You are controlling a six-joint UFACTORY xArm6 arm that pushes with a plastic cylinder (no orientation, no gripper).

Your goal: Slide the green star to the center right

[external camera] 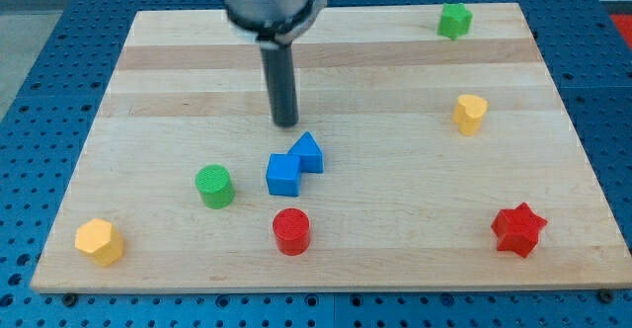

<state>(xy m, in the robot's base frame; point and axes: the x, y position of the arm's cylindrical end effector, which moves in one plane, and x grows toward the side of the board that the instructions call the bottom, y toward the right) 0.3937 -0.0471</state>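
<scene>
The green star [454,20] sits near the top right corner of the wooden board [395,91]. My tip [285,123] is at the end of the dark rod, near the board's middle, far to the left of and below the green star. The tip stands just behind two blue blocks, a blue triangular one [309,151] and a blue cube [283,174], and does not touch them.
A yellow heart-shaped block [470,113] lies at the right, below the green star. A red star [518,229] is at the bottom right. A red cylinder [291,231], a green cylinder [214,186] and a yellow hexagon [100,241] lie along the bottom left.
</scene>
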